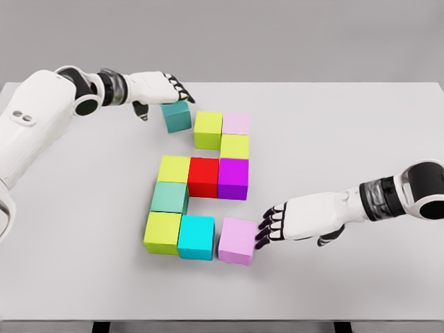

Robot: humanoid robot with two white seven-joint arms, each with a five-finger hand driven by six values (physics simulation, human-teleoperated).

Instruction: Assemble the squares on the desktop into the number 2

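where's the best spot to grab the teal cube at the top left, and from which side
Probably from above, fingers on the front and back faces of the teal cube. It sits slightly rotated, its right corner close to the lime cube, so that side leaves little finger room. The left hand is already at its upper-left edge, making it the natural one to use.

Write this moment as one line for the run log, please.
left robot hand: open, at teal block | right robot hand: open, fingertips at pink block | both blocks not aligned
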